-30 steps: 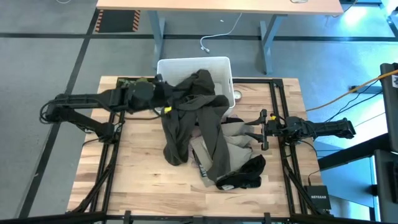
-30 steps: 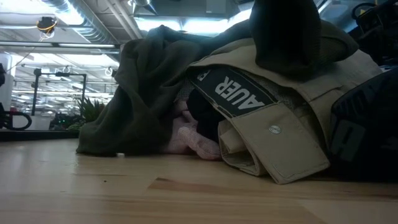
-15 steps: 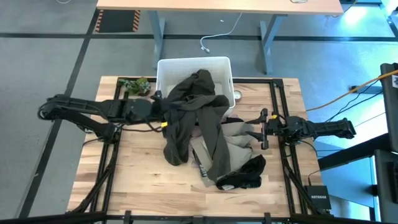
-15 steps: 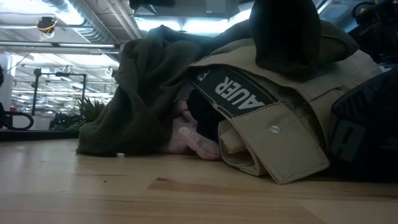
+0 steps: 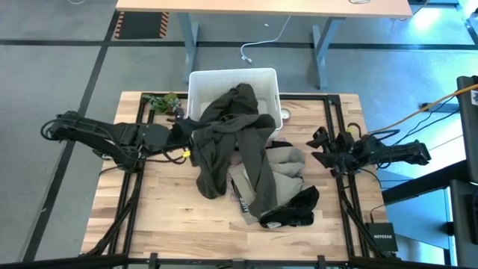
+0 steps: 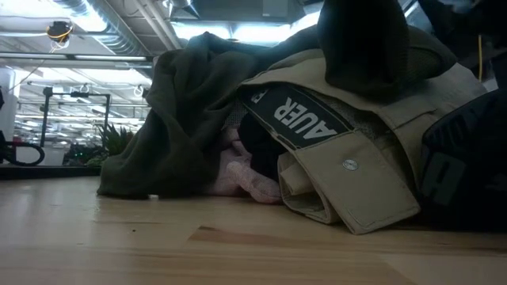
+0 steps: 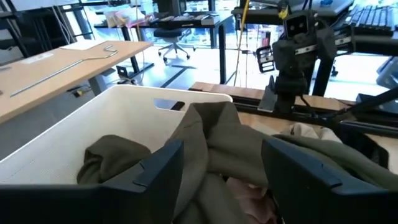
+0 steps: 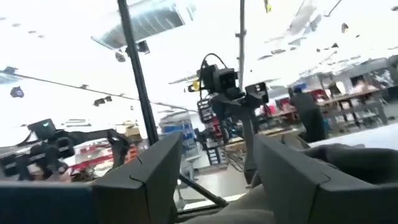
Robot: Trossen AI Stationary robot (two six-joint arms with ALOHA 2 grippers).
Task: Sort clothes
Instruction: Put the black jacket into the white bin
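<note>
A large dark olive-grey garment (image 5: 231,127) lies half in the white bin (image 5: 196,81), hangs over its near rim and trails onto the table. It covers a beige-tan garment (image 5: 287,166), which shows in the low view (image 6: 348,158) with a pale pink one (image 6: 238,178) under it. A black garment (image 5: 295,209) lies at the pile's near end. A dark one (image 6: 463,166) shows at the low view's right. My left gripper (image 5: 179,133) is open, just left of the olive garment (image 7: 217,130). My right gripper (image 5: 317,146) is open, right of the pile, tipped upward (image 8: 217,140).
A small green plant (image 5: 160,101) stands left of the bin. A small round object (image 5: 286,114) lies right of it. Dark frame rails (image 5: 332,127) run along both table sides. Bare wood (image 5: 164,202) lies at the near left.
My left gripper has moved a little toward the table's near edge, still beside the olive garment, which has kept its place. My right gripper has turned and tipped upward, moving a little toward the table's right edge.
</note>
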